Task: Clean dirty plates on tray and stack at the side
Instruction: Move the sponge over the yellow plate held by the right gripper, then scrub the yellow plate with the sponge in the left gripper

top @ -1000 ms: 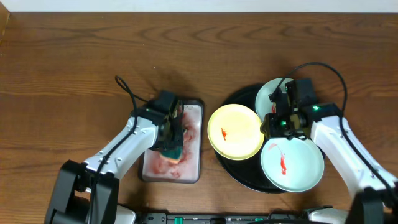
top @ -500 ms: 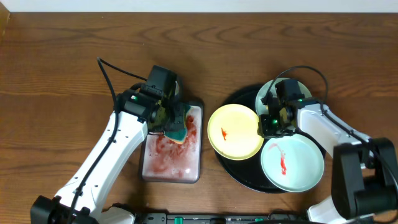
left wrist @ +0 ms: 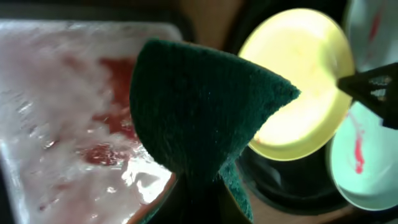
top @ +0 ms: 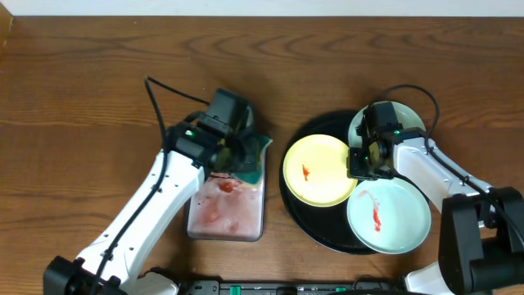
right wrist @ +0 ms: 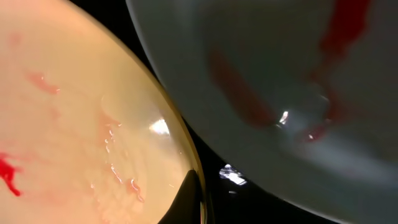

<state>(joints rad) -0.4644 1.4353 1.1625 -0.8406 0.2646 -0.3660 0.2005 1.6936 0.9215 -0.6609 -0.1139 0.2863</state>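
Note:
The pale yellow plate (top: 321, 170) lies on the left part of the black tray (top: 315, 232) with a small red smear at its middle. My right gripper (top: 356, 162) is shut on its right rim; in the right wrist view a dark finger (right wrist: 188, 198) lies over the yellow rim (right wrist: 74, 124). A mint plate (top: 389, 217) with red sauce sits in front, a second one (top: 407, 116) behind, partly hidden by the arm. My left gripper (top: 237, 152) is shut on a teal sponge (left wrist: 205, 106), held above the gap between the grey tray and the yellow plate (left wrist: 298, 93).
The grey rectangular tray (top: 225, 209) left of the black tray holds reddish soapy water. Brown wood tabletop (top: 98, 90) lies bare to the far left and along the back.
The left arm lifted the sponge off the grey tray and carried it right toward the yellow plate. The right gripper closed on the yellow plate's rim, and the plate shifted slightly right.

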